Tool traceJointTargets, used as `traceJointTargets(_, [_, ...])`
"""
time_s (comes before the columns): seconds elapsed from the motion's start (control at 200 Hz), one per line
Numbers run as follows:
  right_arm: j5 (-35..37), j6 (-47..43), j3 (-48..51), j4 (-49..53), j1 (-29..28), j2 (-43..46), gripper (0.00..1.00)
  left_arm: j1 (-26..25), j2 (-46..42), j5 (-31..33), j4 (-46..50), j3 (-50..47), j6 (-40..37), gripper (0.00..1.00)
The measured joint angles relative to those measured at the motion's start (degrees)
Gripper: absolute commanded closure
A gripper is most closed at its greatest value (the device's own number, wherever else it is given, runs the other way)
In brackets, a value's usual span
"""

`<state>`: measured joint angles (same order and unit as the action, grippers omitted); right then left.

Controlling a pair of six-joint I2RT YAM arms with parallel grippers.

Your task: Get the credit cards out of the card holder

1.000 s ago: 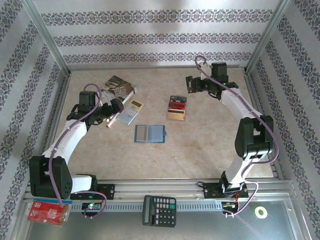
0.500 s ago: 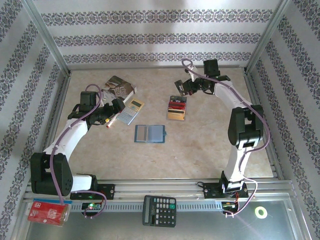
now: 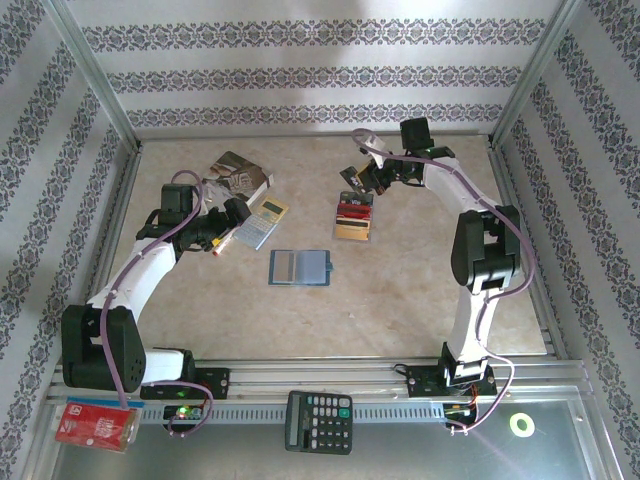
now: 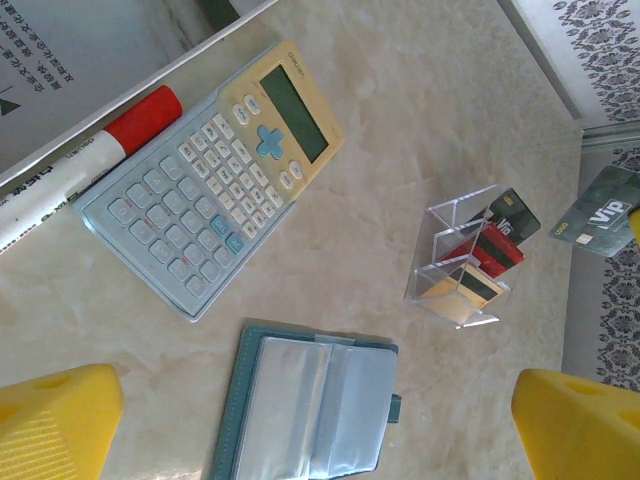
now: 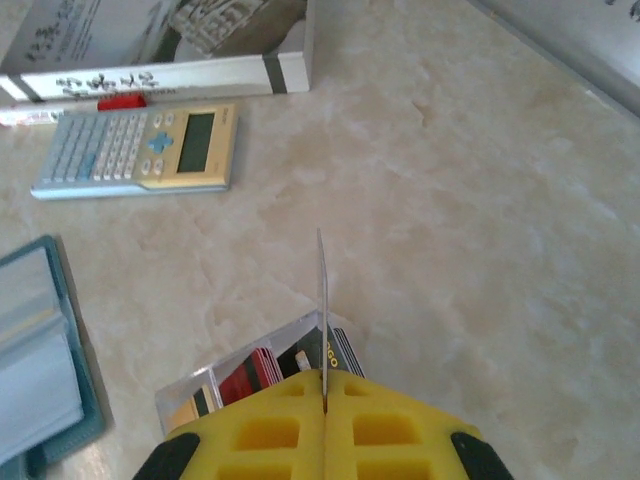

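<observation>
The card holder (image 3: pixel 299 267), a blue wallet, lies open in the middle of the table with its pale sleeves (image 4: pixel 310 405) facing up. My right gripper (image 3: pixel 368 180) is shut on a grey credit card (image 5: pixel 321 290), held on edge just above a clear rack (image 3: pixel 354 218). That same card (image 4: pixel 600 212) hangs at the right edge of the left wrist view. In the rack stand red, black and gold-tan cards (image 4: pixel 480 255). My left gripper (image 3: pixel 225 228) hovers open over the table beside the pale calculator, with nothing between its yellow fingers (image 4: pixel 60 425).
A pale blue and gold calculator (image 3: pixel 260 222), a red-capped marker (image 4: pixel 90 160) and a book (image 3: pixel 238 172) lie at the back left. A black calculator (image 3: pixel 319 421), a red packet (image 3: pixel 95 424) and a green ring (image 3: pixel 521 424) sit on the front ledge.
My right gripper has swung left with the grey card, from the back right to just above the clear rack. The left arm has hardly moved.
</observation>
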<state>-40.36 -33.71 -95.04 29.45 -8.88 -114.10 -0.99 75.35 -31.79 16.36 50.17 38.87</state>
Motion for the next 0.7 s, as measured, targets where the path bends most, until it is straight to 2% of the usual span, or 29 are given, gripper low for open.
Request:
traceJointTargets(0.2, [2.32, -9.49, -0.09, 2.95, -0.66, -0.22, 0.97, 0.0, 0.81, -0.68, 0.0, 0.0, 0.22, 0.0])
traceJointTargets(0.535, [7.04, -18.97, -0.85, 5.29, -1.29, -2.58, 0.96, 0.0, 0.9, -0.81, 0.0, 0.0, 0.22, 0.0])
traceJointTargets(0.699, [8.66, -21.84, -0.87, 6.21, -1.57, -2.67, 0.91, 0.0, 0.87, -0.81, 0.02, 0.0, 0.2, 0.0])
